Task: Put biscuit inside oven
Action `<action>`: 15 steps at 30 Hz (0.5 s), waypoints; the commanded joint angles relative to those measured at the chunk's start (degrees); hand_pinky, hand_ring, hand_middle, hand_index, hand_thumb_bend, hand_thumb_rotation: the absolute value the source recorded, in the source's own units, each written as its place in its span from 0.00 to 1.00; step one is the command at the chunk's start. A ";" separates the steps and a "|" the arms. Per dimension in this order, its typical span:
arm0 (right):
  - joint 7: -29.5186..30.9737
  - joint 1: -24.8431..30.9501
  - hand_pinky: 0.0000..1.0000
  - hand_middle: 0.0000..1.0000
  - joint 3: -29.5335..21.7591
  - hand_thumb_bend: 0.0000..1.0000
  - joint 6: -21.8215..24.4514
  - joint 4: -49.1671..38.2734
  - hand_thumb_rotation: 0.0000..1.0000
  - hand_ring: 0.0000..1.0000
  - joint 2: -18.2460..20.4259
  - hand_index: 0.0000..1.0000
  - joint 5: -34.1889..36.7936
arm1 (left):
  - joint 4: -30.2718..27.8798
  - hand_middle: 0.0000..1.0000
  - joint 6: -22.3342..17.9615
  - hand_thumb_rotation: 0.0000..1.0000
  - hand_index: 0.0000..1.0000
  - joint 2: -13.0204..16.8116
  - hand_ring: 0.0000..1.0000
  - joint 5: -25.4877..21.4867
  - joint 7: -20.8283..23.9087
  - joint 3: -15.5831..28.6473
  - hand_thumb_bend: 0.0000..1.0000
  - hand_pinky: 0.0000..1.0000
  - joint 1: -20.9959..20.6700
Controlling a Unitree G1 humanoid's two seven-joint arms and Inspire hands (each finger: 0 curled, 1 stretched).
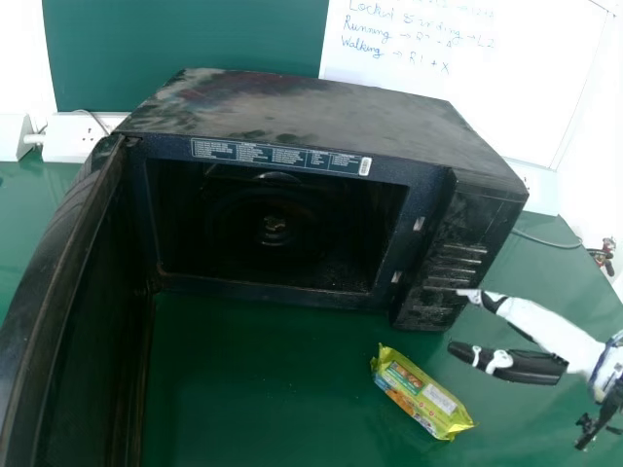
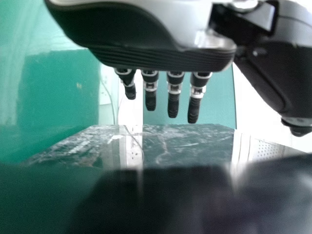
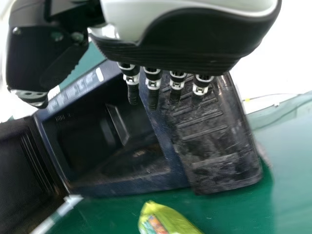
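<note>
A glossy yellow-green biscuit packet [image 1: 421, 391], oblong with crimped ends, lies on the smooth green worktop [image 1: 263, 389] before the dusty, boxy black oven [image 1: 321, 112], its long axis slanting from the oven toward the near right. The right hand [image 1: 558, 334], near it, and the hard-shelled left hand [image 2: 156, 48] are both open, fingers extended.

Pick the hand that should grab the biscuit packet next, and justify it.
Right, I'd say: the right hand, fingers open, is near the biscuit packet, while the oven's open door stands on the left side.
</note>
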 commanded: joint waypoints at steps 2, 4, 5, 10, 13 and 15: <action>0.26 0.60 1.00 0.98 1.16 0.85 -1.59 -0.96 1.00 1.00 -1.16 1.00 -1.26 | -0.93 0.85 0.09 0.72 0.83 0.03 0.80 -0.34 0.09 -0.50 1.00 0.75 0.97; 0.05 0.67 1.00 0.98 1.78 0.84 -2.26 -1.38 1.00 1.00 -1.20 1.00 -2.03 | -0.91 0.84 -0.06 0.70 0.83 -0.05 0.80 -0.21 0.12 -0.51 1.00 0.75 0.92; -0.09 0.75 1.00 0.98 1.95 0.84 -2.82 -1.41 1.00 1.00 -1.17 1.00 -2.50 | -1.09 0.84 0.08 0.70 0.82 -0.04 0.80 -0.17 0.19 -0.52 1.00 0.75 1.05; -0.33 0.77 0.99 0.98 2.82 0.84 -5.65 -0.74 1.00 1.00 -1.91 1.00 -5.75 | -1.23 0.84 0.01 0.72 0.82 -0.21 0.78 -0.26 0.25 -0.65 1.00 0.77 1.07; 0.04 0.56 0.99 0.98 3.94 0.84 -6.54 -0.82 1.00 1.00 -3.08 1.00 -8.32 | -1.09 0.85 -0.10 0.75 0.83 -0.34 0.78 -0.04 0.34 -0.64 1.00 0.77 0.98; 0.02 0.63 1.00 0.98 4.72 0.84 -6.44 -1.19 1.00 1.00 -3.62 1.00 -10.17 | -1.19 0.87 0.00 0.78 0.84 -0.25 0.79 -0.03 0.30 -0.61 1.00 0.78 1.02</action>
